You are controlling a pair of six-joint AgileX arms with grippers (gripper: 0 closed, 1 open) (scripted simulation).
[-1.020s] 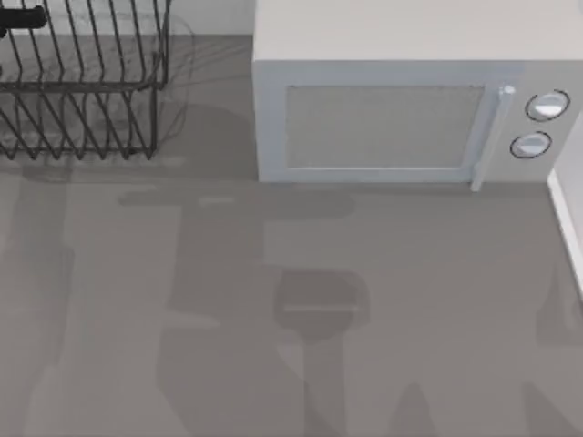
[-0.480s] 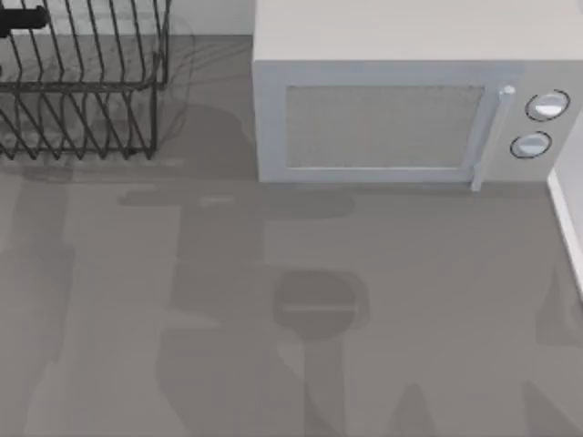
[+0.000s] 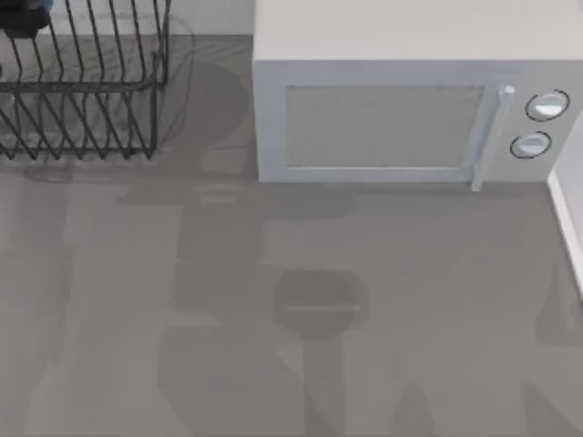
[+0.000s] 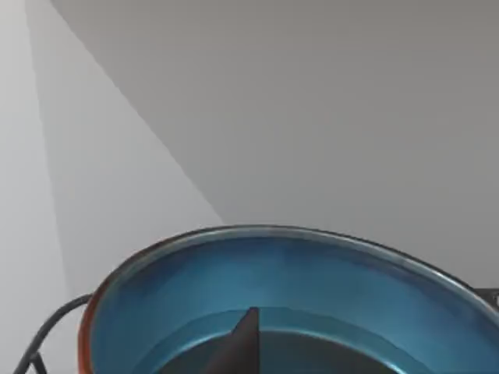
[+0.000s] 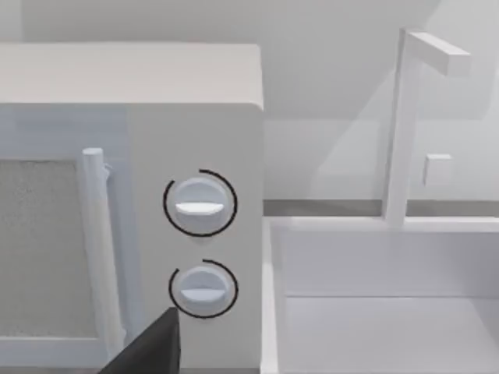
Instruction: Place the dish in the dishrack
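Currently: dish (image 4: 281,300) at left gripper (image 3: 23,18), over the rack (image 3: 82,91) at the worktop's (image 3: 364,300) back left corner; grip state cannot be told. Microwave (image 3: 401,109) at back centre. Right gripper (image 5: 148,351) faces its dials (image 5: 199,202); state likewise untold.

Grey bench (image 3: 383,300) has the black wire dishrack (image 3: 86,100) back-left and a microwave (image 3: 401,109) sitting beside it.
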